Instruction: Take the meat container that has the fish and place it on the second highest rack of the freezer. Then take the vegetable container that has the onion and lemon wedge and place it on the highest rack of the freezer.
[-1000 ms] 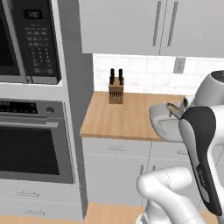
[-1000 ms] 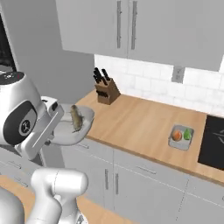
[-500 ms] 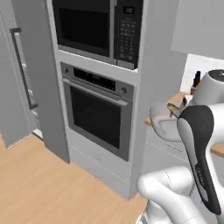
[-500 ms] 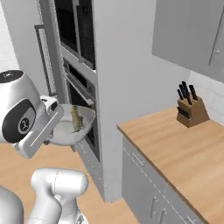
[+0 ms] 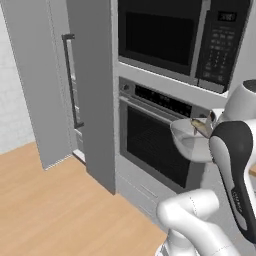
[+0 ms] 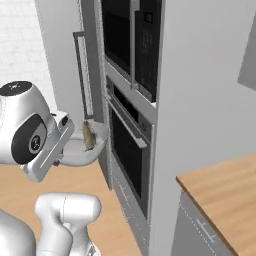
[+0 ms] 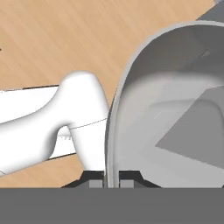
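The hand (image 7: 111,183) pinches the near rim of the container (image 7: 175,109), one dark tip (image 7: 95,180) on each side of the thin wall, and carries it in the air in front of the arm. The container is a pale grey, rounded bowl-like tray; in the left base view it (image 5: 190,142) hangs level before the lower oven (image 5: 160,150), and in the right base view it (image 6: 80,147) sits just left of the oven's handle (image 6: 127,127). The fish (image 6: 89,135) lies inside it, olive-brown, stretched across the tray with one end resting up near the rim; from the left its tip (image 5: 200,125) pokes above the far edge. Beyond the container stands the wall stack: the lower oven with a microwave (image 5: 180,40) above it. Left of that stack is the freezer (image 5: 90,90), a tall grey cabinet whose door (image 5: 37,85) with its long dark bar handle (image 5: 72,82) is shut and whose left door is swung open; the shelves inside cannot be made out from here. The container is well apart from the freezer, off to its right. Wooden floor (image 5: 45,200) lies below, and a wooden counter (image 6: 220,195) corner shows at the right of the right base view.
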